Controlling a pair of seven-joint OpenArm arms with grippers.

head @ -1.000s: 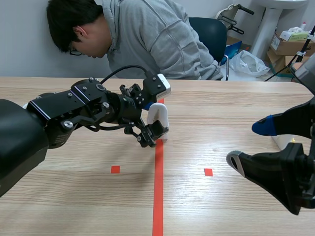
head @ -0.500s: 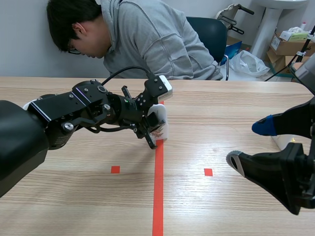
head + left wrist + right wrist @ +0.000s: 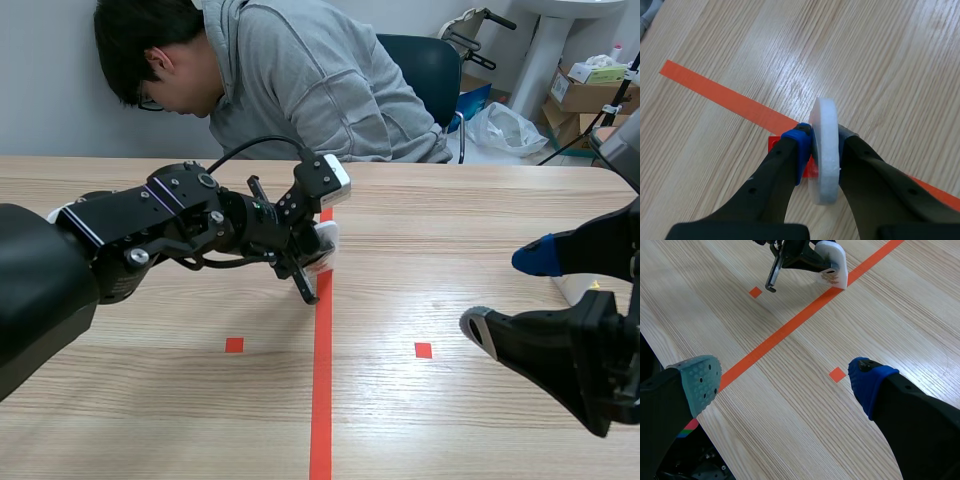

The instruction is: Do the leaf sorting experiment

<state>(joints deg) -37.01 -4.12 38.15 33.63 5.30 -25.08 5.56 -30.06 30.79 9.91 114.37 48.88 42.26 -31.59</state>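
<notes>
Over the last second the left gripper (image 3: 313, 262) has closed on the block (image 3: 325, 237). The block stood upright on the tape line (image 3: 321, 390) with the fingers wide around it, and it now leans in the grip, mostly hidden behind the gripper.

From the left, the black left arm (image 3: 120, 240) stretches low across the wooden table (image 3: 150, 410) to the middle. Behind it a person (image 3: 300, 80) in a grey hooded top sits across the table, head bent down.

In the left wrist view the block is seen edge-on, a thick white slab with a rounded end. It is clamped between a blue pad (image 3: 801, 142) on one side and the other finger on the opposite face. The right wrist view shows the flat face (it carries a small print, too small to read). The block's lower edge is at the orange-red line, and whether it touches the table cannot be told.

A small red tape square (image 3: 234, 345) lies on each side of the line, nearer the robot than the block.

At the right, the right gripper (image 3: 507, 293) hangs over the table, well apart from the block. Its fingers are spread wide with nothing between them, one pad blue and one grey-green.

Behind the table at far right are a dark chair (image 3: 430, 65), a plastic bag (image 3: 505, 128) and boxes (image 3: 590, 90).
</notes>
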